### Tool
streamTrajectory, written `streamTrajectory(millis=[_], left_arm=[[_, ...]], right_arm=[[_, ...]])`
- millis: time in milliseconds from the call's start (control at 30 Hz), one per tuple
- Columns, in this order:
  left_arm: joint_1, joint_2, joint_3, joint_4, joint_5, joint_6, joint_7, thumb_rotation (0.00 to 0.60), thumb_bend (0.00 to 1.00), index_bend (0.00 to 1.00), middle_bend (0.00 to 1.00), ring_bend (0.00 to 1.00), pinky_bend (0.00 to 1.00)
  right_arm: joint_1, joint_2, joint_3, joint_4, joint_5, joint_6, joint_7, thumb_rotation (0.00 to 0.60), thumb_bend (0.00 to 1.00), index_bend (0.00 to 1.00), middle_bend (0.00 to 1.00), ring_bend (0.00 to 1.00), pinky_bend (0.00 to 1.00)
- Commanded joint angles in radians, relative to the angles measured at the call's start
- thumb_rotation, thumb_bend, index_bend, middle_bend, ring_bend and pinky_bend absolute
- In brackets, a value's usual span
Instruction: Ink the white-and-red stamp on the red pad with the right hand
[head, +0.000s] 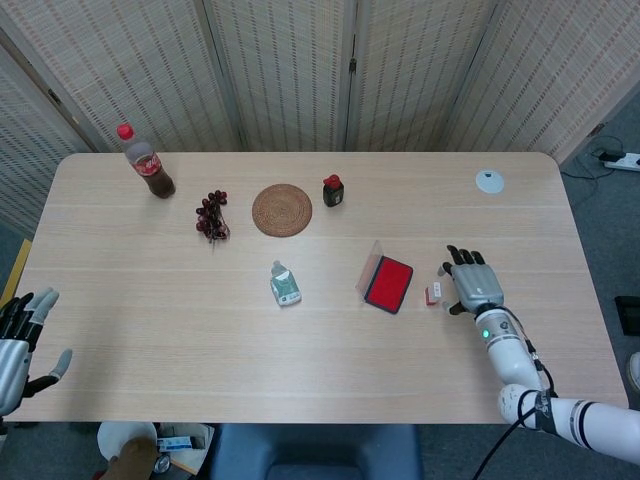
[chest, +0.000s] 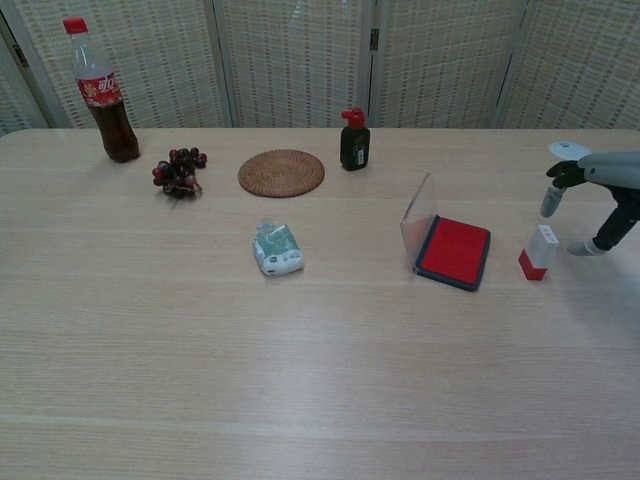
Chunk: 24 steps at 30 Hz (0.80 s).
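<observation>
The white-and-red stamp (head: 433, 293) (chest: 538, 252) stands on the table just right of the red ink pad (head: 389, 284) (chest: 455, 252), whose clear lid is tipped up on its left side. My right hand (head: 471, 281) (chest: 597, 190) hovers immediately right of the stamp with fingers spread, close to it but holding nothing. My left hand (head: 20, 340) shows only in the head view, open at the table's near left edge.
A cola bottle (head: 148, 163), a grape bunch (head: 211, 216), a round woven coaster (head: 282, 210) and a small dark bottle (head: 333, 190) line the far side. A small wrapped packet (head: 285, 284) lies mid-table. A white disc (head: 489, 182) sits far right.
</observation>
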Motion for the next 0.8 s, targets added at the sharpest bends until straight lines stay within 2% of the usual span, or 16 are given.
streamTrajectory(millis=[33, 467, 800], left_arm=[[0.001, 0.001, 0.0, 0.0, 0.001, 0.002, -0.003, 0.6, 0.36, 0.0, 0.0, 0.0, 0.0], [0.008, 0.005, 0.001, 0.0, 0.013, 0.017, -0.013, 0.6, 0.36, 0.0, 0.0, 0.0, 0.0], [0.016, 0.01, 0.0, 0.004, 0.019, 0.033, -0.034, 0.6, 0.36, 0.0, 0.0, 0.0, 0.0]], right_arm=[[0.003, -0.008, -0.003, 0.004, -0.004, 0.001, -0.001, 0.6, 0.26, 0.29, 0.0, 0.0, 0.0], [0.016, -0.043, -0.01, 0.04, 0.0, 0.003, -0.012, 0.6, 0.29, 0.3, 0.0, 0.0, 0.0], [0.022, -0.073, -0.01, 0.073, -0.001, 0.0, -0.013, 0.6, 0.33, 0.38, 0.0, 0.0, 0.0]])
